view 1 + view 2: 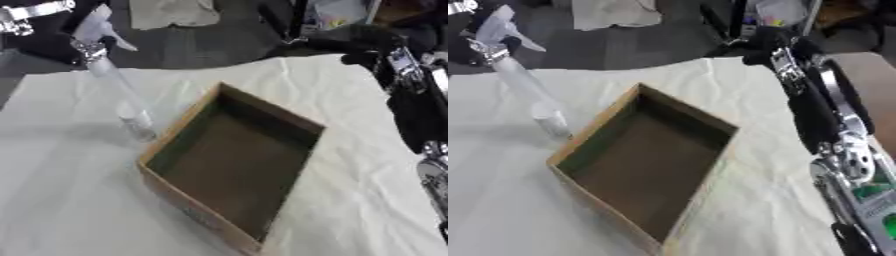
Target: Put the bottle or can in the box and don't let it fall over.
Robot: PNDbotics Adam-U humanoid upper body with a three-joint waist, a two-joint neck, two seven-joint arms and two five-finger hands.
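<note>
A clear spray bottle (114, 85) with a white trigger head leans to the left, its base low over the white cloth just left of the box. My left hand (39, 47) is a dark shape at the upper left, closed round the bottle's neck. The open cardboard box (236, 165) lies askew in the middle with nothing inside. My right arm (824, 115) runs up the right side. Its hand (765, 42) hangs past the box's far right corner, a dark shape holding nothing that I can see.
A creased white cloth (70, 200) covers the table, with bare room left and right of the box. Beyond the far edge lie dark floor, a pale sheet (171, 12) and coloured clutter (776, 12).
</note>
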